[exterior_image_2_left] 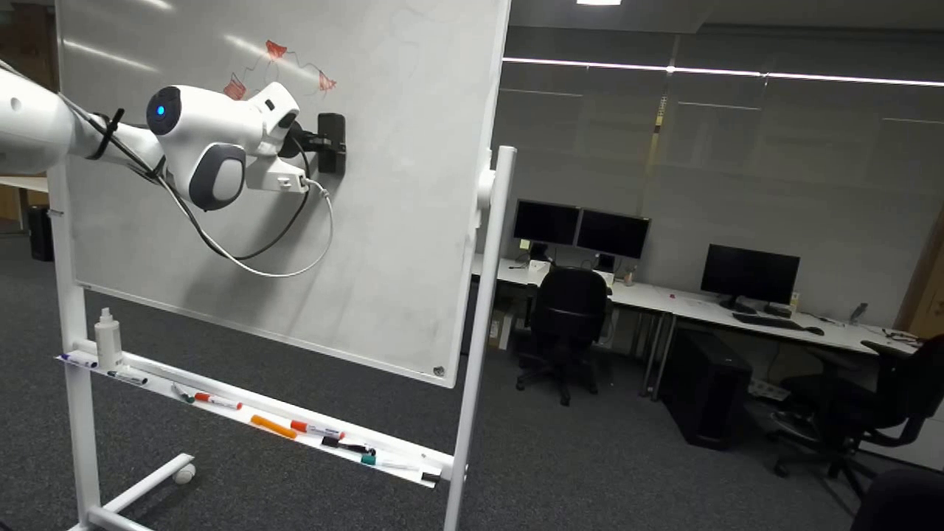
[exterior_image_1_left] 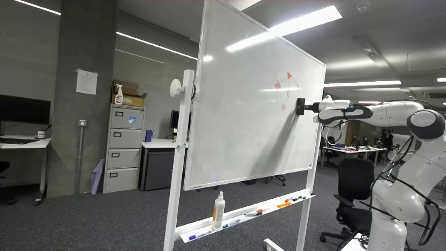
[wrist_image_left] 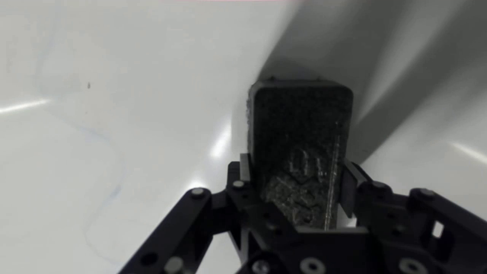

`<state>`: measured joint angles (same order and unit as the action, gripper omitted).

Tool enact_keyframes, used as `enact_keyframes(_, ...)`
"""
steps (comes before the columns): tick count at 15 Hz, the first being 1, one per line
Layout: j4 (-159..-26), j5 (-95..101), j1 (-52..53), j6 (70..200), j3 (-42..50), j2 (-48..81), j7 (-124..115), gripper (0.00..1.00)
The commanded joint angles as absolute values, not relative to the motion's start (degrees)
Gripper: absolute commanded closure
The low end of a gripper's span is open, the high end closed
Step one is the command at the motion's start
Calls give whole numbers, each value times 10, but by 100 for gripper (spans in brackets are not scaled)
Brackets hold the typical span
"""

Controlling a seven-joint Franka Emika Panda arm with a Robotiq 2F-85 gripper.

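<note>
1. Black block (wrist_image_left: 300,148), by the look a board eraser: dead ahead of the pincer (wrist_image_left: 296,164). In the wrist view its free end points to 12 o'clock, the other runs back between the pads (wrist_image_left: 245,167).
2. Long axis 12-to-6. Upright in both exterior views, right by the face of the whiteboard (exterior_image_1_left: 237,132); seems flat to it, full contact not certain.
3. Key bearing: red patches (exterior_image_1_left: 289,75) on the board, mostly between 10 and 12 o'clock from the block in both exterior views. Near, not under it. Lowest patch (exterior_image_1_left: 284,106) about 9 o'clock in an exterior view.
4. Pincer: parted only to the block's width, clamped on it, pads at 9 and 3 along the long sides.
5. Faint blue line (wrist_image_left: 114,193), between 8 and 9 o'clock from the block, wrist view.
6. Tray (exterior_image_1_left: 195,226) below: white bottle (exterior_image_1_left: 218,212) at 7 o'clock, orange marker (exterior_image_1_left: 284,204) at 6.
</note>
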<state>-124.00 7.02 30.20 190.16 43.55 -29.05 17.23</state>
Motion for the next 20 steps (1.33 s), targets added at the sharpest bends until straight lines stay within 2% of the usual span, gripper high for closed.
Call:
enact_keyframes(1, -1216, 66, 316, 1897, 442, -275, 169, 69)
enact_keyframes(20, -1206, 64, 306, 1895, 282, -263, 163, 69)
